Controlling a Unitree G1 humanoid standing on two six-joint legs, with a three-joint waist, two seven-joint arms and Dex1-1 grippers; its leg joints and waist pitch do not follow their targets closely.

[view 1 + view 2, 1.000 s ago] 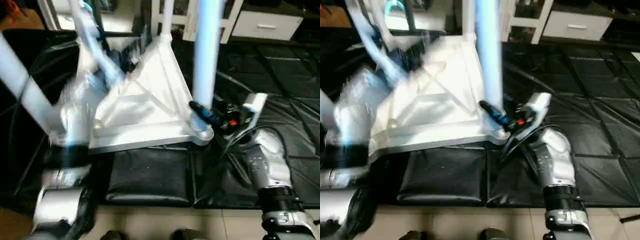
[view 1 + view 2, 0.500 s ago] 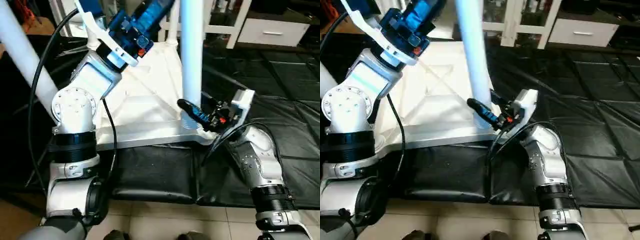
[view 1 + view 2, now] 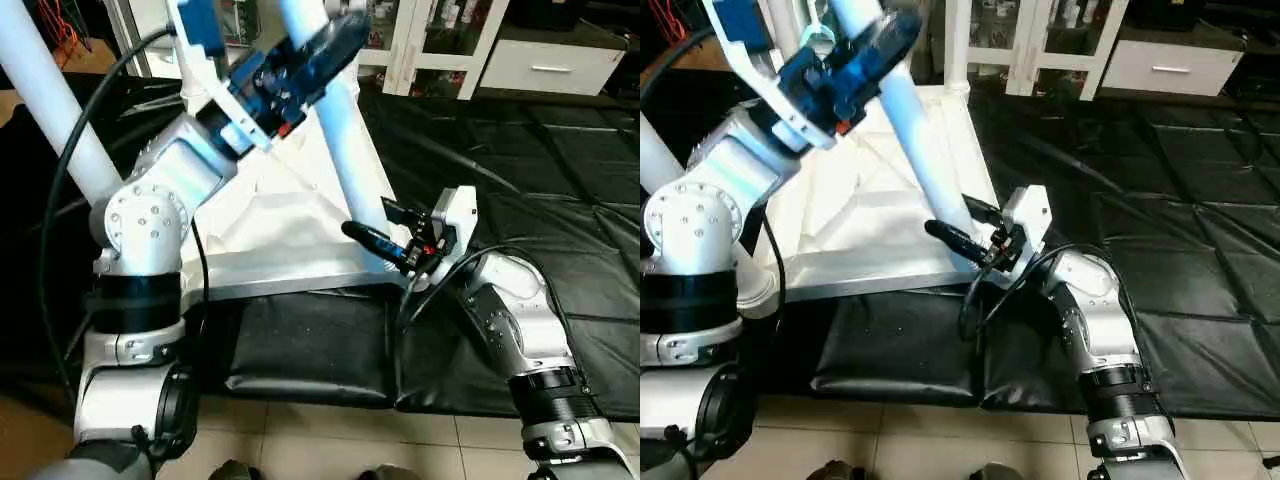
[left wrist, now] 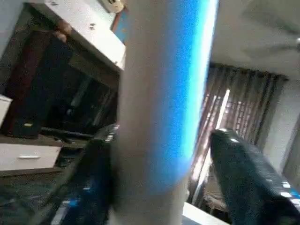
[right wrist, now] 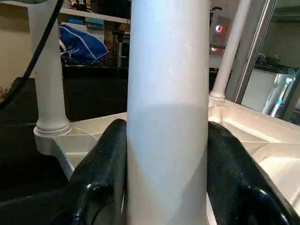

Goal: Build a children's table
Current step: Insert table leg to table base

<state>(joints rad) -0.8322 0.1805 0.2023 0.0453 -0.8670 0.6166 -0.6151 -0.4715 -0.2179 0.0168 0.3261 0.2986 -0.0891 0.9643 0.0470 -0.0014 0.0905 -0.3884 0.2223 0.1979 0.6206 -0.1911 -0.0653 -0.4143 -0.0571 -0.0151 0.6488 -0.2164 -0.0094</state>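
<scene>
Item: table top (image 3: pixel 290 235), white, ribbed underside up, lying on a black-covered work table (image 3: pixel 540 150) at centre frame.

Item: legs. One leg (image 3: pixel 345 170) is leaning from upper centre down to the near right corner socket (image 3: pixel 385 262); I am judging it not fully seated. Another leg (image 3: pixel 45 100) is crossing the upper left of the frame; a third (image 3: pixel 957 45) is standing in the far corner, top centre.

Item: right jaws (image 3: pixel 385 225), centre right, are closed on the leaning leg just above its socket, fingers (image 5: pixel 105 159) pressing both sides.

Item: left jaws (image 3: pixel 315 50), upper centre, are straddling the same leg higher up; one finger (image 4: pixel 243 173) is standing apart from the tube, so this hold is looking loose.

Item: white cabinet (image 3: pixel 460 40), along the top edge.

Risk: with the leg tilting, pushing down may be jamming it crooked or sliding the top across the work table; the slack upper hold may be letting the tube swing.
</scene>
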